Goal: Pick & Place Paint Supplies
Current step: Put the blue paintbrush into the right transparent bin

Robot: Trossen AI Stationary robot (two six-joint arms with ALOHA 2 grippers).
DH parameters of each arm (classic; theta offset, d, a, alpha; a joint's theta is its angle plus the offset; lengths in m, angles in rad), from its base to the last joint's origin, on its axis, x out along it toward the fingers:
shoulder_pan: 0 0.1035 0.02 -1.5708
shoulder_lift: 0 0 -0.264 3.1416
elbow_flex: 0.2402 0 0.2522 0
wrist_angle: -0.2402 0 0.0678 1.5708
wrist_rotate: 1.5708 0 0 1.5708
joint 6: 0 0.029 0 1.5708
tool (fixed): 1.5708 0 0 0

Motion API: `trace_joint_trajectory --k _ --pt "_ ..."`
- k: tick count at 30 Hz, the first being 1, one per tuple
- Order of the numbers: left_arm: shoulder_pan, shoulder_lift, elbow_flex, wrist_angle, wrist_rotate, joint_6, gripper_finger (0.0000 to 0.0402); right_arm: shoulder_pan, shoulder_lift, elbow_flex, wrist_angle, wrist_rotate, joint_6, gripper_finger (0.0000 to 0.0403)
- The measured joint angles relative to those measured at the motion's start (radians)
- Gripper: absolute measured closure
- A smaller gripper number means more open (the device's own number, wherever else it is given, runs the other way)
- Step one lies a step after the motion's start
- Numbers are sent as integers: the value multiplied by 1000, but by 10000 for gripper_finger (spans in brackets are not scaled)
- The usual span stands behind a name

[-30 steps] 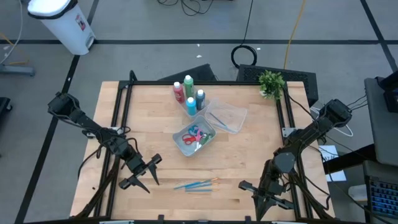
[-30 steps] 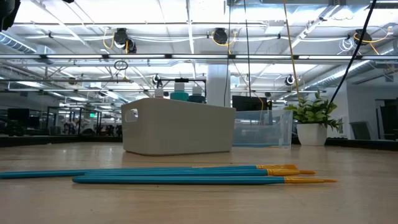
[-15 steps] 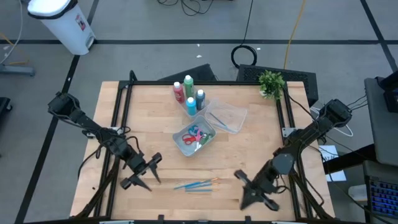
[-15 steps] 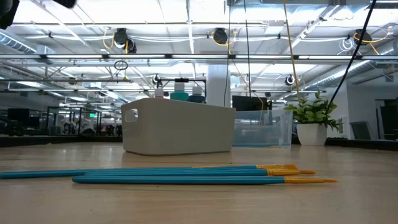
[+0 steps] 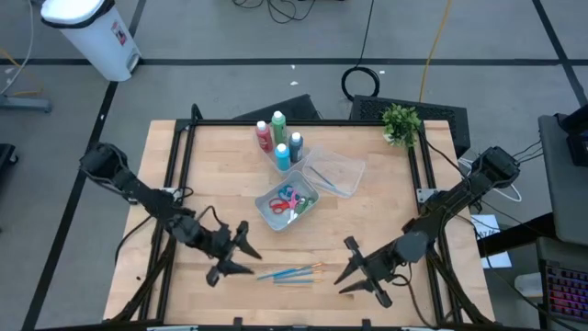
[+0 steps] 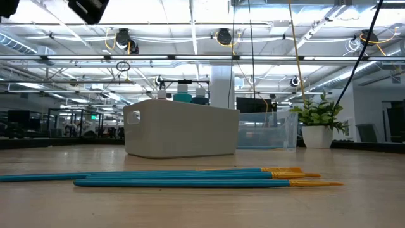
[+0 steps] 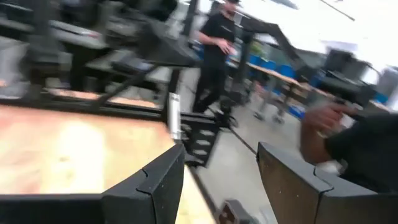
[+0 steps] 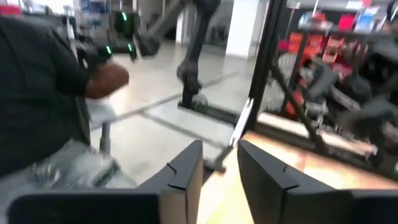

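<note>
Three thin blue brushes with orange tips [image 5: 289, 273] lie flat side by side near the table's front edge, also filling the low view [image 6: 190, 178]. My left gripper [image 5: 246, 250] hovers open just left of them, pointing level toward the right [image 7: 221, 168]. My right gripper [image 5: 344, 263] hovers open just right of them, pointing left [image 8: 219, 163]. Neither touches anything. Red, green and blue bottles [image 5: 278, 140] stand at the table's far middle. Scissors lie in a white tub [image 5: 289, 203] at the centre.
A clear tub [image 5: 334, 173] lies right of the bottles, and a potted plant [image 5: 401, 122] stands at the far right corner. A black frame [image 5: 184, 165] edges the table. People stand in the room beyond [image 7: 214, 50]. Bare wood lies around the brushes.
My left gripper has moved toward the table's right edge, closing on the brushes' handle ends, and has turned. My right gripper has swung from pointing toward the near edge to pointing left at the brushes' tips. The brushes have not moved.
</note>
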Motion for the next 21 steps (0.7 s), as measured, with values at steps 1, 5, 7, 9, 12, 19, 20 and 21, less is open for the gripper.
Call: trace_joint_trajectory --k 1,5,7,9,12,19,20,21 --pt "0 21 16 -3 37 10 192 0 0 0 -20 0 12 299" --pt "-20 116 105 -118 78 12 192 0 0 0 -51 0 46 272" --pt "-33 177 161 -189 50 12 192 0 0 0 -51 0 44 262" --pt "-41 240 226 -264 15 22 192 0 0 0 -51 0 41 256" --pt "-48 329 337 -457 -19 -1 192 0 0 0 -55 10 39 250" --pt "-48 479 538 -984 -121 -151 192 0 0 0 -72 102 43 249" --pt "-48 492 552 -1042 -130 -168 192 0 0 0 -73 105 44 250" --pt "-47 503 561 -1082 -139 -184 192 0 0 0 -75 106 44 251"
